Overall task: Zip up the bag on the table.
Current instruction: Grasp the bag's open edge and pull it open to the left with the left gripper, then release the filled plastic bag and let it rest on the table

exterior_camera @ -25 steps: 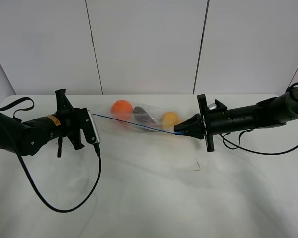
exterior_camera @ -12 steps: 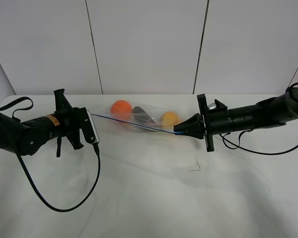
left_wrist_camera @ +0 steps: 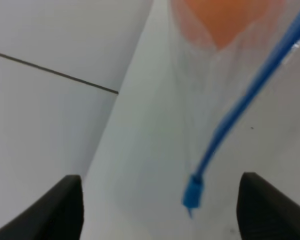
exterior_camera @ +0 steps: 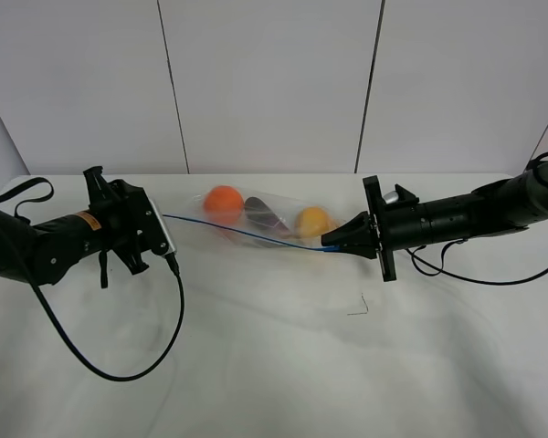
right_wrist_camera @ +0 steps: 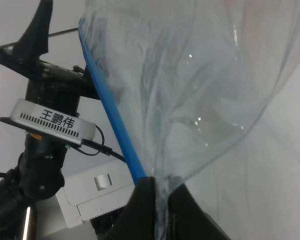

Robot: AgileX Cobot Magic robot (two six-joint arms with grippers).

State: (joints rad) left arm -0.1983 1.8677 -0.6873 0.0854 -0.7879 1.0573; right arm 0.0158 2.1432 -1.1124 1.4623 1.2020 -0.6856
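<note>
The clear bag (exterior_camera: 256, 219) lies on the white table (exterior_camera: 274, 365), with orange (exterior_camera: 224, 201), purple (exterior_camera: 265, 215) and yellow (exterior_camera: 312, 219) produce inside. Its blue zipper strip (exterior_camera: 247, 234) runs between both grippers. My right gripper (exterior_camera: 331, 245) is shut on the bag's corner at the strip's right end; the right wrist view shows its fingers (right_wrist_camera: 145, 205) pinching plastic beside the strip (right_wrist_camera: 110, 120). My left gripper (exterior_camera: 153, 228) is open at the strip's left end. In the left wrist view the blue slider (left_wrist_camera: 192, 192) hangs ungripped ahead of the spread fingers (left_wrist_camera: 65, 205).
A black cable (exterior_camera: 119, 370) loops from the left arm over the front left of the table. Another cable (exterior_camera: 475, 276) hangs under the right arm. A small dark mark (exterior_camera: 358, 307) lies on the table. A white panelled wall (exterior_camera: 274, 82) stands behind.
My left arm has drawn back to the left, away from the produce. The strip's left end sits slightly further left. The right gripper has kept its hold and place.
</note>
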